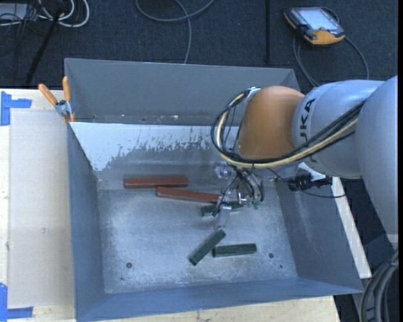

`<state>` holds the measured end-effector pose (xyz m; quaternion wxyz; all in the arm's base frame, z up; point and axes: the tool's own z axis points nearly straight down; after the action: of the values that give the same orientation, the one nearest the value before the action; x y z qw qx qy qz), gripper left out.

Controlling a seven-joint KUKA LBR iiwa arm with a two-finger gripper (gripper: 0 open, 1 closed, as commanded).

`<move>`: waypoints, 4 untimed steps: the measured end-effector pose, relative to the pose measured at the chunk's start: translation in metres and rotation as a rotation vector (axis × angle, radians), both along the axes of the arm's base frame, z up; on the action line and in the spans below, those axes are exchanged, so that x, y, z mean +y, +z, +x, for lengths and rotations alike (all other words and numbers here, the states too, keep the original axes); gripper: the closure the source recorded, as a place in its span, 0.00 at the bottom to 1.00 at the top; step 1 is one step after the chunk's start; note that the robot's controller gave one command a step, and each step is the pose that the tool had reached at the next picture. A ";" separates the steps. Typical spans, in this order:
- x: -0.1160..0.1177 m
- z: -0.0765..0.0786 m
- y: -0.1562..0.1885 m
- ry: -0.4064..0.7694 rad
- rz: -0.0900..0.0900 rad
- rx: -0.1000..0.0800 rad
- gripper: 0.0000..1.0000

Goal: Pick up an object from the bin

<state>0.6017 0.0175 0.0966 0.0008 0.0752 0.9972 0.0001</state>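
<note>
While the hand (pixel 227 203) hangs low just right of centre frame, deep in the bin (pixel 87 233), it sits over the right end of a long reddish-brown bar (pixel 183 194), with a short dark green piece (pixel 209 210) just beside it, to the lower left. Whether the hand is wide or narrow, I cannot tell; from up here it's a tangle of metal against the grey floor. Nothing shows as gripped. Now, doing this well, to my eye: those two things lie close together, so the hand wants to commit to one, straddle it across its narrow width rather than along its length, and come straight down so the neighbour isn't nudged or caught too. The reddish-brown bar is slim, straight, flat on the floor, slanting slightly down toward the right. Taken at the very end it would likely droop, so nearer the middle looks the safer bet. A second brown bar (pixel 156 182) lies just up and left of it, and a tilted green bar (pixel 207 247) and a level green bar (pixel 234 249) lie close together lower down, apart from the action.
</note>
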 end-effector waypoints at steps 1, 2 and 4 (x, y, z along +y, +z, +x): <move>-0.011 -0.001 -0.024 0.229 0.002 -0.005 1.00; -0.011 -0.001 -0.024 0.229 0.003 -0.005 1.00; -0.012 -0.004 -0.016 0.229 0.002 0.004 1.00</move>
<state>0.5982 0.0059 0.0807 -0.0014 -0.0392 0.9992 0.0009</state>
